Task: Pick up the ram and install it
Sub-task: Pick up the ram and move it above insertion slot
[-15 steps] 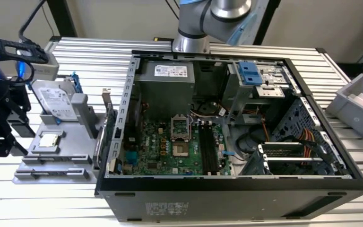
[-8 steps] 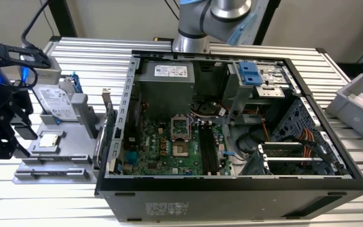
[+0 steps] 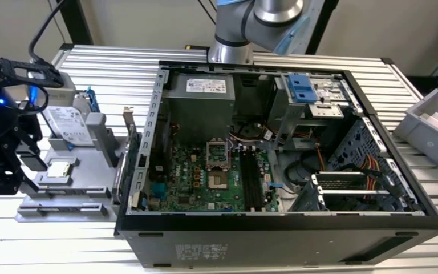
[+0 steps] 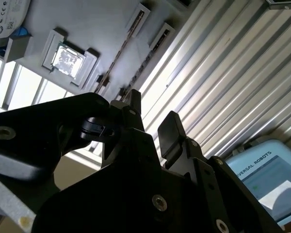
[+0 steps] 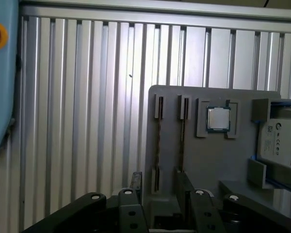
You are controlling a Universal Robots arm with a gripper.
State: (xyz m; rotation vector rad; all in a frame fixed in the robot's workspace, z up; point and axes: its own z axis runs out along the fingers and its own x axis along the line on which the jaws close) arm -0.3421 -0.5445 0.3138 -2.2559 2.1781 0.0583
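Note:
Two ram sticks stand on edge in the slots of a grey tray [image 5: 208,170]. One ram stick [image 5: 158,141] lies in line with the gap between my fingers, and the other ram stick [image 5: 182,141] runs beside it. Both ram sticks [image 4: 117,60] also show in the second wrist view as thin dark lines. My gripper [image 5: 159,185] hovers above the tray's near end, open, with nothing between its black fingers [image 4: 170,124]. In the exterior view the gripper [image 3: 13,148] is at the far left, over the tray. The open computer case [image 3: 150,142] holds the motherboard, with its long black memory slots [image 3: 250,177].
On the same tray lie a square silver CPU [image 5: 218,119] and a silver hard drive [image 3: 71,125] with blue brackets. A grey bin [image 3: 432,128] sits at the exterior view's right. A pale blue box with a red button [image 5: 0,73] lies on the ribbed table.

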